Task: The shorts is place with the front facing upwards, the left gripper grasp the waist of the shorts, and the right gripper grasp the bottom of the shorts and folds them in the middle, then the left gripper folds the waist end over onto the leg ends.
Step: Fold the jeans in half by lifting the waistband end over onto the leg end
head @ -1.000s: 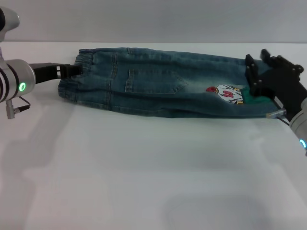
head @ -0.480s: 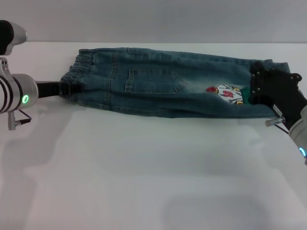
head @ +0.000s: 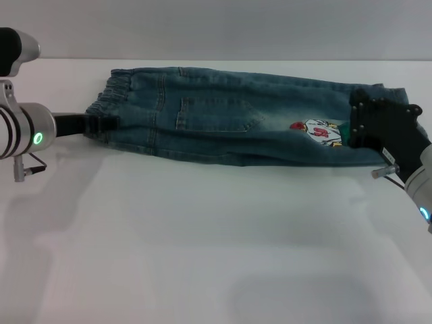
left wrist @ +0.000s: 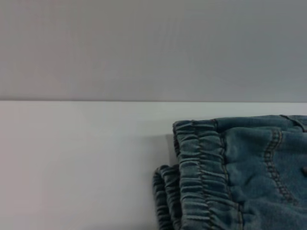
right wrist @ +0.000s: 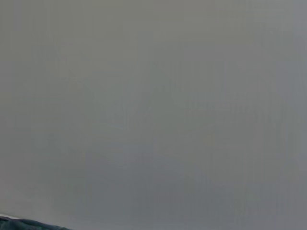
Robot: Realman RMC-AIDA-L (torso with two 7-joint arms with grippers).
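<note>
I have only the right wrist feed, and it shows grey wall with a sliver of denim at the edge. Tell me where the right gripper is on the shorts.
Observer: In the head view the right gripper is at the leg end of the shorts, next to the cartoon patch.
Operator: Report the left arm.
Observer: The left gripper is at the elastic waistband, on the corner nearer the robot.
Operator: Describe how the garment lies.
Observer: It lies flat on the white table, with the waist to the robot's left and the legs to its right. The left wrist view shows two waistband layers, one on the other.
</note>
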